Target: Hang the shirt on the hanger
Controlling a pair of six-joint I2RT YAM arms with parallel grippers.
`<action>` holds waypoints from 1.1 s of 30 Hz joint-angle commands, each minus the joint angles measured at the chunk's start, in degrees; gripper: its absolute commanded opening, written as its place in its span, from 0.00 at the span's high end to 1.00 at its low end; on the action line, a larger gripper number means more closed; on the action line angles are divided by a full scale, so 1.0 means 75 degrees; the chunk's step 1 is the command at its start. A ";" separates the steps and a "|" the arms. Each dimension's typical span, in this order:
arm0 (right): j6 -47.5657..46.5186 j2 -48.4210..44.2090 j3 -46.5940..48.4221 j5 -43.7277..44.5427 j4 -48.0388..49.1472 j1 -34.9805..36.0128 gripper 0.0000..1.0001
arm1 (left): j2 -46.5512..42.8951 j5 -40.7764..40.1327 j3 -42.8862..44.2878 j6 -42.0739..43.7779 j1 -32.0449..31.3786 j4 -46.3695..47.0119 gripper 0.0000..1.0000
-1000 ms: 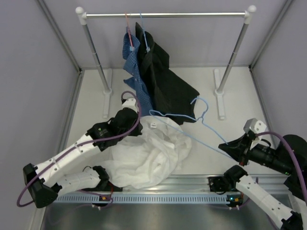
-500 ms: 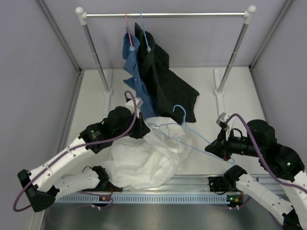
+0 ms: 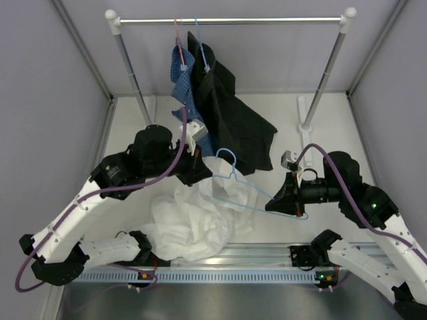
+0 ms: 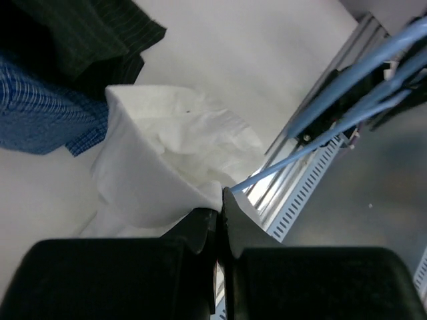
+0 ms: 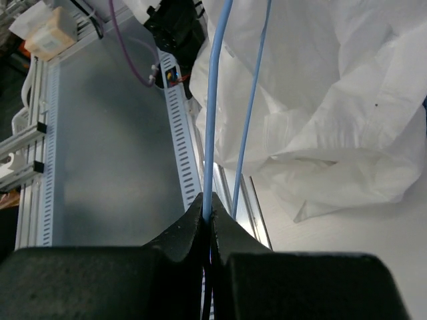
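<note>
The white shirt [image 3: 193, 217] lies crumpled on the table, with one edge lifted. My left gripper [image 3: 200, 171] is shut on that edge. In the left wrist view the gripper [image 4: 222, 197] pinches a fold of the shirt [image 4: 160, 160], and the light-blue wire hanger [image 4: 320, 143] runs off to the right. My right gripper [image 3: 283, 203] is shut on the hanger [image 3: 257, 192] at its right corner and holds it above the shirt, hook towards the left gripper. In the right wrist view the gripper [image 5: 209, 208] clamps one wire of the hanger [image 5: 213, 100] beside the shirt [image 5: 333, 100].
A clothes rack [image 3: 227, 21] stands at the back. A blue checked shirt [image 3: 183, 93] and a black shirt [image 3: 230, 117] hang from it down to the table. The rack's right post [image 3: 323, 80] and foot are behind my right arm. A metal rail [image 3: 267, 257] runs along the near edge.
My left gripper rose, lifting the shirt's edge. My right gripper moved left and down with the hanger, so its hook now lies over the shirt.
</note>
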 commanded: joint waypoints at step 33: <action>0.1283 -0.1645 -0.2481 0.4590 0.4296 0.4169 1.00 | -0.1581 0.1552 0.0316 0.2087 0.0015 -0.0636 1.00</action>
